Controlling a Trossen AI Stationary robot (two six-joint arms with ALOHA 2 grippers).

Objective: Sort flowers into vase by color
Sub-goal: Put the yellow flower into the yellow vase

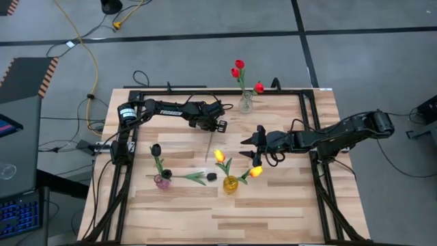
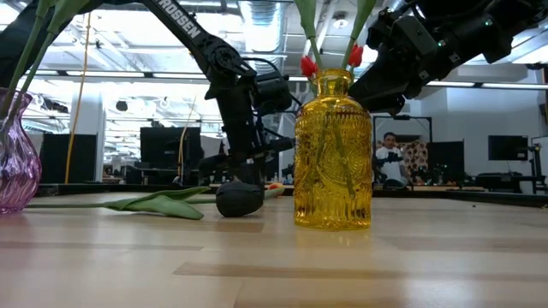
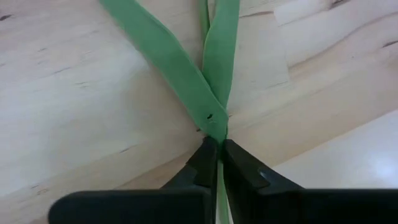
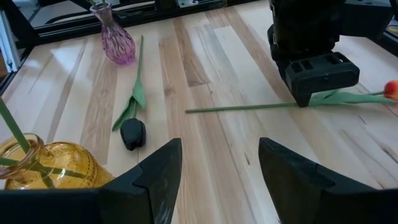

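A tulip with a red-orange head (image 4: 391, 89) lies across the table's middle, its thin stem (image 1: 207, 147) pointing toward the near edge. My left gripper (image 1: 217, 127) is over it and shut on it. My right gripper (image 1: 250, 140) hovers open just to the right, touching nothing. A black tulip (image 1: 198, 178) lies flat on the table between the pink vase (image 1: 162, 182), which holds two black tulips, and the yellow vase (image 1: 231, 184), which holds two yellow tulips. The clear vase (image 1: 246, 104) near the far edge holds red tulips. My left gripper pinches the tulip's stem between its two fingertips (image 3: 208, 158), right where the two long leaves (image 3: 211, 121) branch off. The fingers come from above, pointing down, across the stem. The flower lies level, and its bare stem end (image 4: 189, 111) rests on the table.
Black frame rails run along the table's left, right and far edges (image 1: 308, 116). Bare wood lies in front of the vases toward the near edge (image 1: 225, 219). In the low view the yellow vase (image 2: 334, 154) stands close, with the black tulip's head (image 2: 240, 198) beside it.
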